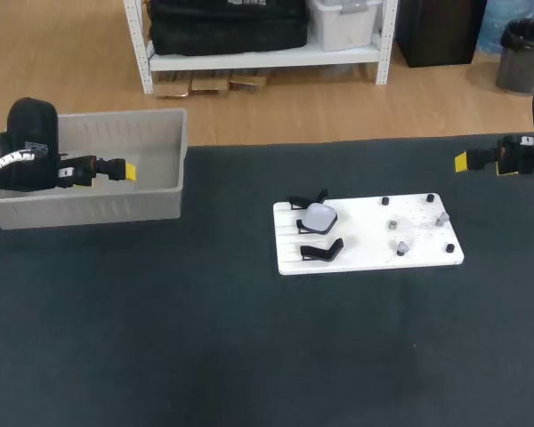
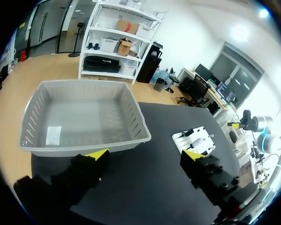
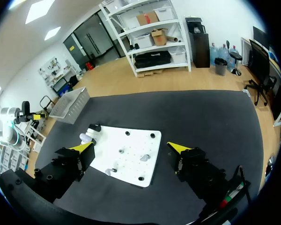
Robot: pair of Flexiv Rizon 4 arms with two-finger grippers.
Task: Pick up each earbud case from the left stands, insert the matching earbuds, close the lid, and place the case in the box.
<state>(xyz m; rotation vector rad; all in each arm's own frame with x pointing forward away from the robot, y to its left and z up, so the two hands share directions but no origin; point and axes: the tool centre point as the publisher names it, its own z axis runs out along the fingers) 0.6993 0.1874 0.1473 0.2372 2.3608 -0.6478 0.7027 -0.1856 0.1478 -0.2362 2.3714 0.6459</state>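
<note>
Small, light, smooth and probably slippery, the case (image 1: 319, 215) wants a pinch across its flat sides; left fingers (image 2: 97, 154) and right fingers (image 3: 178, 148) stand spread, empty.

1. Left arm (image 1: 22, 142), at the frame's left edge: rounded black housing, a white ribbed cable, a pale grey link behind.
2. Left gripper (image 1: 125, 171): blocky black fingers with bright yellow tips.
3. Right gripper (image 1: 463, 161), at the right edge: black, yellow-tipped likewise.

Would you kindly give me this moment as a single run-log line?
left end effector: open, at bin | right end effector: open, right of board | earbud case: on middle stand | near stand: bare
</note>
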